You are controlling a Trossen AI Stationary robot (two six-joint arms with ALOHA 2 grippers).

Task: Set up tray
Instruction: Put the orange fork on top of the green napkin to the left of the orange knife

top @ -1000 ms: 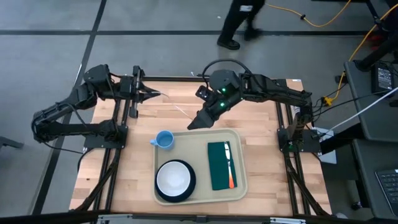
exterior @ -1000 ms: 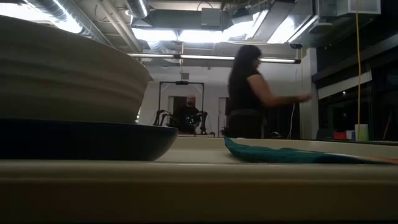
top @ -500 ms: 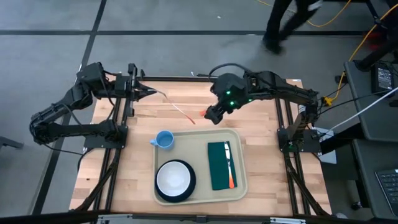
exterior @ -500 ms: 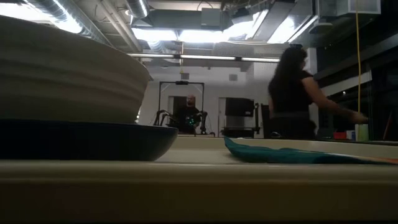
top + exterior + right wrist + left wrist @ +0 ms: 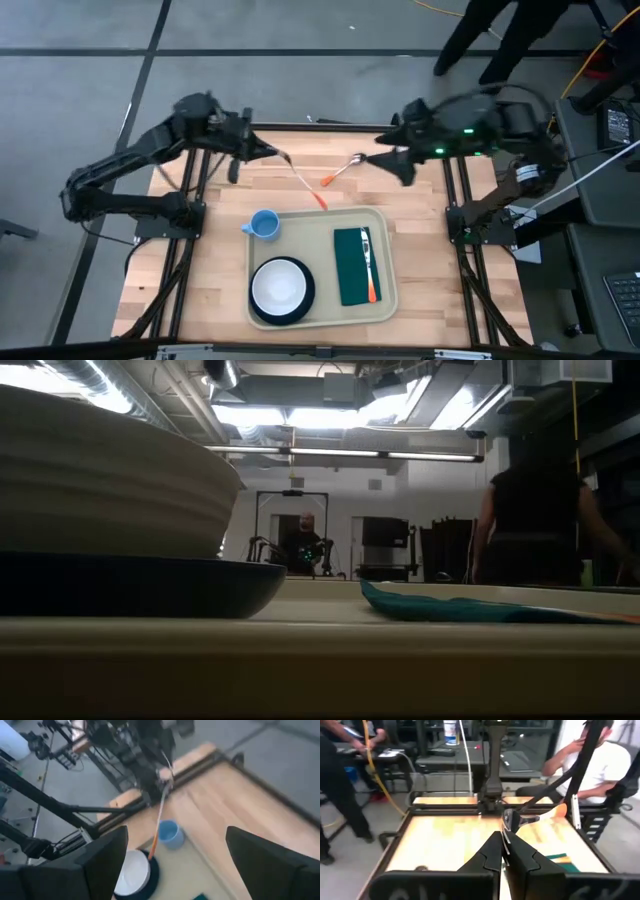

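While unlabeled, tray holds napkin.

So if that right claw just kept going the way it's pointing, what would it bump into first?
Most likely the spoon lying on the table just ahead of the right gripper, whose fingers are open. Beyond it comes the utensil held in the shut left gripper. Height is hard to judge, so it might pass above the spoon.

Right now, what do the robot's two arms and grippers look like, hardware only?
Both arms are dark, jointed links on black frame mounts at the table's far corners. The left gripper ends in two slim black fingers. The right gripper has broad black fingers, and green indicator lights glow on that arm.
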